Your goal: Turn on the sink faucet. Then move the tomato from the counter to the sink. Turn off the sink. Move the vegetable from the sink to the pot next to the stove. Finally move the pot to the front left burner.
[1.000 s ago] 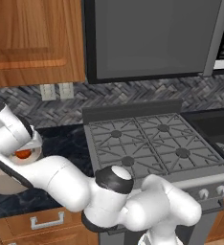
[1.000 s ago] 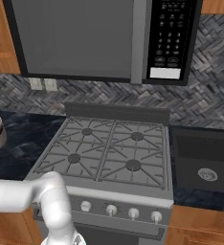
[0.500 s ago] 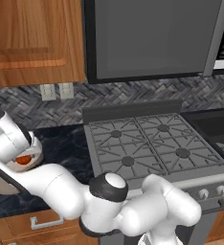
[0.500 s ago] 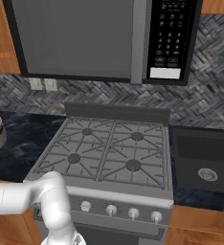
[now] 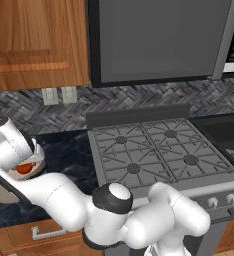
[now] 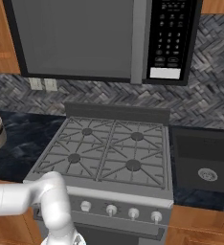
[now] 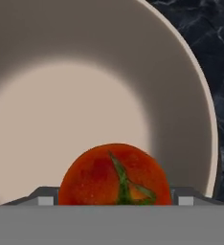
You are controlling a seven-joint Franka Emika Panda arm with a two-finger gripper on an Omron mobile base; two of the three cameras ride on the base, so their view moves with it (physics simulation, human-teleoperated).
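Pincer (image 7: 115,201) sits directly over the pot (image 7: 85,62), with the tomato (image 7: 115,174) between its finger tips; whether the jaws grip it or have begun to part cannot be told from these views. The likeliest fault, as a judgement, is a premature let-go or a snag: if the fingers spread while the tomato hangs near the sloping wall, it may roll up the side rather than settle on the floor. A hasty lift might also drag the fruit or nudge the pot along the counter (image 5: 69,150). From the left base view the arm (image 5: 54,195) crowds the pot's rim, so room there is tight. The stove (image 6: 109,153) lies just beside, its front left burner (image 6: 74,158) free, with the sink (image 6: 207,172) well apart.
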